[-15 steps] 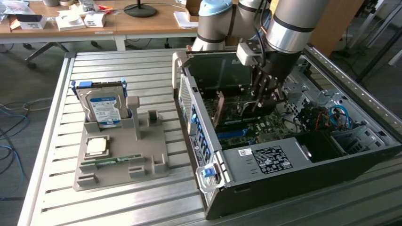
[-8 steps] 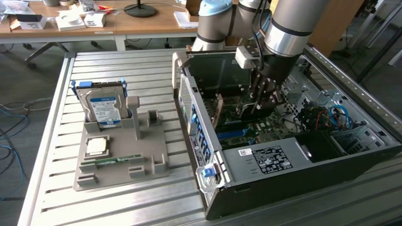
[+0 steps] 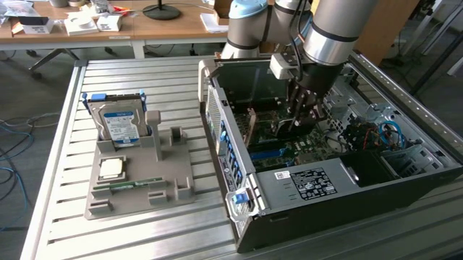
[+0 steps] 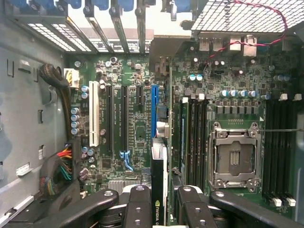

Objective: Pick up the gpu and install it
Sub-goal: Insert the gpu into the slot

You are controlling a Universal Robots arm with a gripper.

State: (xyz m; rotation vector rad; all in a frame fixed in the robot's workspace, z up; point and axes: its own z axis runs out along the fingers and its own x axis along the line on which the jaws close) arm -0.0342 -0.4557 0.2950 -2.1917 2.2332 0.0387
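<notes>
Inside the open computer case (image 3: 304, 187) on the table (image 3: 145, 238), the gpu (image 4: 157, 209) is seen edge-on, pinched by the hand (image 4: 164, 202) over the motherboard (image 4: 123, 95), in line with a blue slot (image 4: 154, 109). Its faces are hidden, and contact with the slot cannot be made out.

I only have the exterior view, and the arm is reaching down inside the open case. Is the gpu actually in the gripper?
Observer: Yes. In the wrist view the gripper is closed on the gpu, which is seen edge-on between its fingers.
Operator: Which slot is it lined up with?
Observer: Its edge runs in line with the blue slot. I cannot tell whether it is seated.
Operator: Is anything in the processor socket?
Observer: No, the socket looks empty, with its contacts bare.
</notes>
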